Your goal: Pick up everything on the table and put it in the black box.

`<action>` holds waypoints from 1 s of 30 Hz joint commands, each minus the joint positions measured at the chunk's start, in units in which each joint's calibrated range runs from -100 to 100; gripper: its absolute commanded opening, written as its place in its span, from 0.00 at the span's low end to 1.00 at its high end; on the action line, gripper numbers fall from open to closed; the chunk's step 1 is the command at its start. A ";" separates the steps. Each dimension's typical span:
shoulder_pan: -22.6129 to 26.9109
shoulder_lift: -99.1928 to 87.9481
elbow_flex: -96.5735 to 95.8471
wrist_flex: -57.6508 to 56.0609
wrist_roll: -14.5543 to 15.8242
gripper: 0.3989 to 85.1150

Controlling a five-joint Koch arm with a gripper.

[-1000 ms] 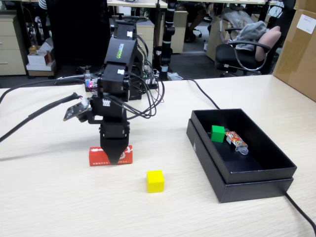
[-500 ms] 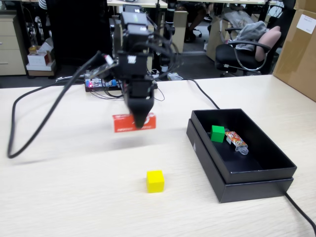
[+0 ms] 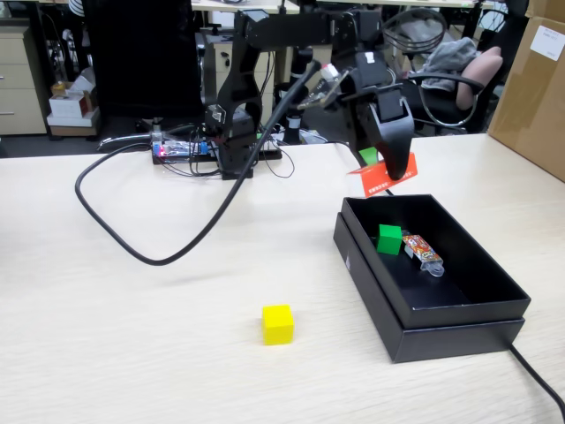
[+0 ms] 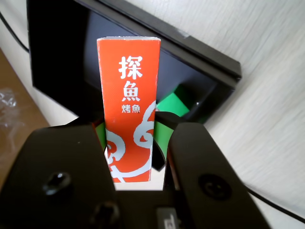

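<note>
My gripper [image 3: 386,168] is shut on the red packet [image 3: 381,176] with white print and holds it in the air just above the far left rim of the black box [image 3: 459,331]. In the wrist view the red packet [image 4: 128,95] stands between the jaws, with the black box [image 4: 57,62] below. The green cube [image 3: 389,238] lies inside the box; it also shows in the wrist view [image 4: 174,107]. The yellow cube [image 3: 278,324] sits on the table [image 3: 132,353], left of the box.
A clear-wrapped orange candy [image 3: 422,251] lies in the box beside the green cube. A black cable [image 3: 132,238] loops over the table's left. The arm's base [image 3: 234,141] stands at the back. A brown carton [image 3: 538,88] is far right.
</note>
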 commanded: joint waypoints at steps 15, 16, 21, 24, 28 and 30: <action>3.32 16.56 9.98 -0.18 3.22 0.09; 3.22 16.56 9.34 -0.18 3.17 0.09; 2.98 15.18 6.62 -2.08 2.59 0.30; 2.44 13.12 6.44 -2.94 2.34 0.40; 1.47 9.10 6.44 -3.55 2.10 0.42; 0.15 6.58 6.35 -3.72 1.66 0.42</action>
